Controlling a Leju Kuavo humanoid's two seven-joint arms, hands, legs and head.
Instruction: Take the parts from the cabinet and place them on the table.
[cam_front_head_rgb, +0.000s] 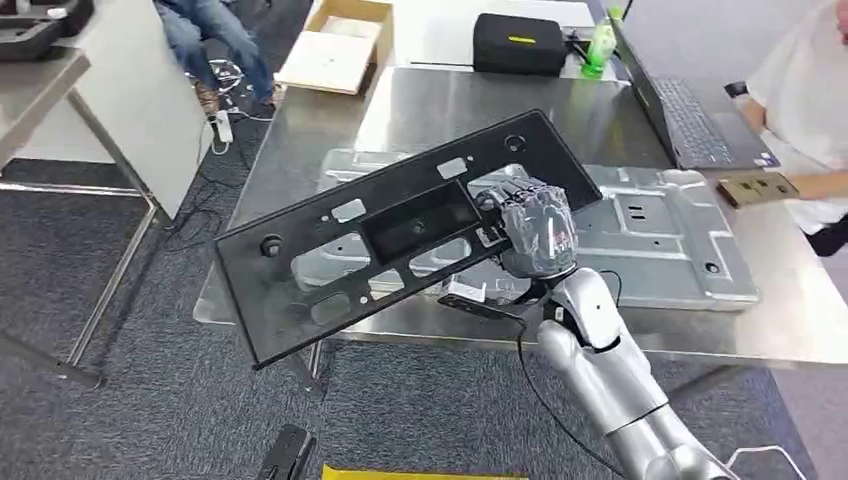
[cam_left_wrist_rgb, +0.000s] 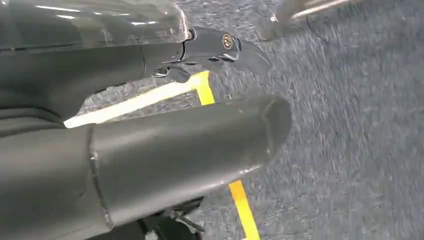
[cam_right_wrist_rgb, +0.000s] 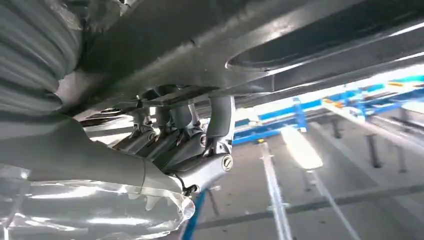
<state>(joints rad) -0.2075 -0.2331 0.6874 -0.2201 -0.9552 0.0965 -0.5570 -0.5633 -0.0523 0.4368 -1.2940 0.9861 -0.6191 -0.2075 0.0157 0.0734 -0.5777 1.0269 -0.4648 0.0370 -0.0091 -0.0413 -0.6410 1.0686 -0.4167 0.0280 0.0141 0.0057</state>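
Head view: the right hand (cam_front_head_rgb: 533, 228) grips one long black perforated plastic panel (cam_front_head_rgb: 400, 232) at frame centre, tilted above the stainless steel table (cam_front_head_rgb: 800, 310), where one flat silver sheet-metal part (cam_front_head_rgb: 660, 232) lies. The panel appears light and rigid, yet prone to swing; grip nearer mid-length. Left wrist view: the left hand (cam_left_wrist_rgb: 150, 100) hangs over grey carpet; it is open and empty. Right wrist view: fingers (cam_right_wrist_rgb: 220, 120) hook the panel edge.

— What does the left hand (cam_left_wrist_rgb: 150, 125) hold?
— Nothing; thick grey thumb and darker fingers (cam_left_wrist_rgb: 220, 47) lie extended, apart.
— And beyond it?
— Grey carpet (cam_left_wrist_rgb: 350, 130), with yellow floor tape (cam_left_wrist_rgb: 240, 200) crossing beneath the thumb.
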